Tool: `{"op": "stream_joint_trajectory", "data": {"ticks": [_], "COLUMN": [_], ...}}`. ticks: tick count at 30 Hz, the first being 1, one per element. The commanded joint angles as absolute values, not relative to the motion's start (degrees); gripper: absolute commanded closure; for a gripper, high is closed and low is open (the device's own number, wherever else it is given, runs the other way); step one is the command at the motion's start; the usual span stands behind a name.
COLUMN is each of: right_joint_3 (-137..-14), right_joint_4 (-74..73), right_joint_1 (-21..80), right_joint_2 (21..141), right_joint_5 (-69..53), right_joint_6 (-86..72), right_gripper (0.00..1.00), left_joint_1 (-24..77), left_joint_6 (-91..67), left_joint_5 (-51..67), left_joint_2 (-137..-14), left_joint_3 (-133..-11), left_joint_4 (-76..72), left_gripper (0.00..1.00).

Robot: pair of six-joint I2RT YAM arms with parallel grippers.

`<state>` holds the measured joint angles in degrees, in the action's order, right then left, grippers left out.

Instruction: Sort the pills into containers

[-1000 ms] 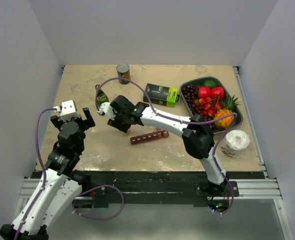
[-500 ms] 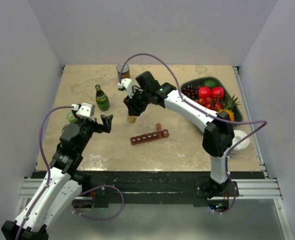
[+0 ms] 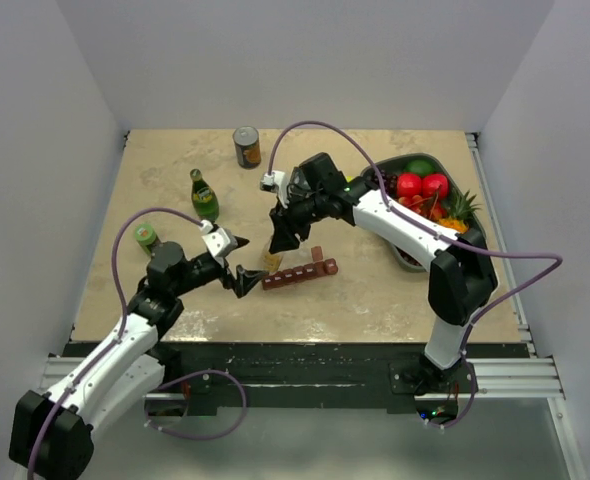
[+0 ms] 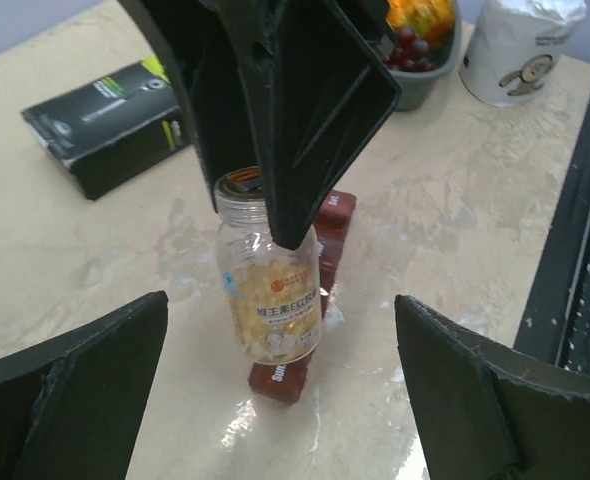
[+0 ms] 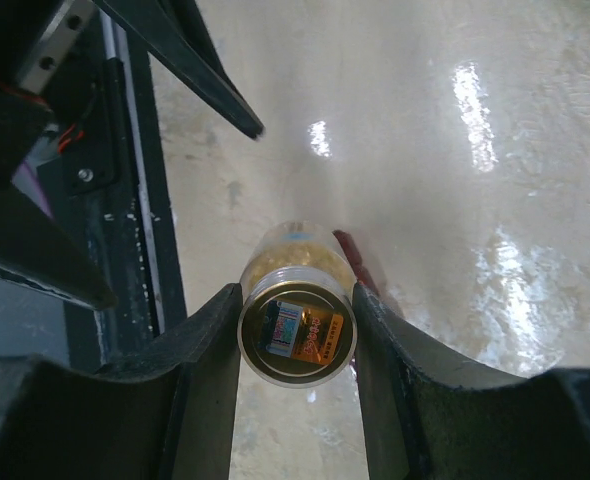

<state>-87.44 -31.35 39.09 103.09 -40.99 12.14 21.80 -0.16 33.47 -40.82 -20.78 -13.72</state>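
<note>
We see the right gripper (image 3: 279, 238) reaching down over the middle of the counter (image 3: 155, 160), clenched on the neck of a clear pill bottle (image 4: 268, 290) that is held up off the counter and is filled with yellow pills (image 4: 260, 300). From the right wrist view its two fingers (image 5: 203, 372) press on either side of the bottle's gold-rimmed top. The bottle is in the air near the left end of the containers (image 3: 300, 272), a dark red strip of small square compartments lying near the front centre of the counter; the bottle's base touches neither the strip nor the counter. The left gripper (image 3: 245, 265) is well above the counter at the near left of the bottle, facing it, released, with its fingers (image 4: 70, 390) spread wide and touching nothing. Farther back on the left stands a green glass bottle (image 3: 205, 197), and a can (image 3: 246, 146) stands near the far edge. A black-and-green box (image 4: 110, 125) lies beyond the bottle, a grey tray (image 3: 472, 238) of fruit sits at the right, and a white paper roll (image 4: 520, 50) stands near it.
</note>
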Motion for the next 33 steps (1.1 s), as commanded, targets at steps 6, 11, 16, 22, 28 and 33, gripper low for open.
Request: {"op": "stream_joint_trajectory", "data": {"ticks": [6, 11, 16, 22, 28, 33], "right_joint_3": [-86.22, -85.43, -84.82, -84.11, -83.85, -83.67], "right_joint_4": [-25.05, -23.73, -23.12, -22.76, -22.33, -21.97], "right_joint_1": [39.02, 39.11, 38.85, 38.41, 38.23, 38.14], "right_joint_2": [99.05, 98.79, 98.17, 97.65, 97.56, 97.56], "right_joint_5": [-51.50, -52.38, -52.38, -52.82, -53.43, -54.05], "right_joint_6": [8.35, 7.38, 7.12, 7.03, 6.68, 6.33], "right_gripper": [1.00, 1.00, 1.00, 1.00, 1.00, 1.00], "left_joint_1": [27.33, 31.01, 32.78, 32.96, 33.05, 33.05], "left_joint_6": [6.68, 8.25, 9.32, 9.14, 9.76, 10.46], "left_joint_5": [33.14, 27.71, 21.54, 19.86, 20.92, 21.36], "left_joint_2": [-47.02, -49.21, -53.96, -55.55, -55.72, -56.16], "left_joint_3": [-26.37, -27.59, -31.45, -32.43, -32.26, -32.43], "left_joint_4": [-16.00, -16.18, -10.56, -8.61, -7.21, -6.33], "left_gripper": [0.00, 0.06, 0.35, 0.50, 0.32, 0.31]}}
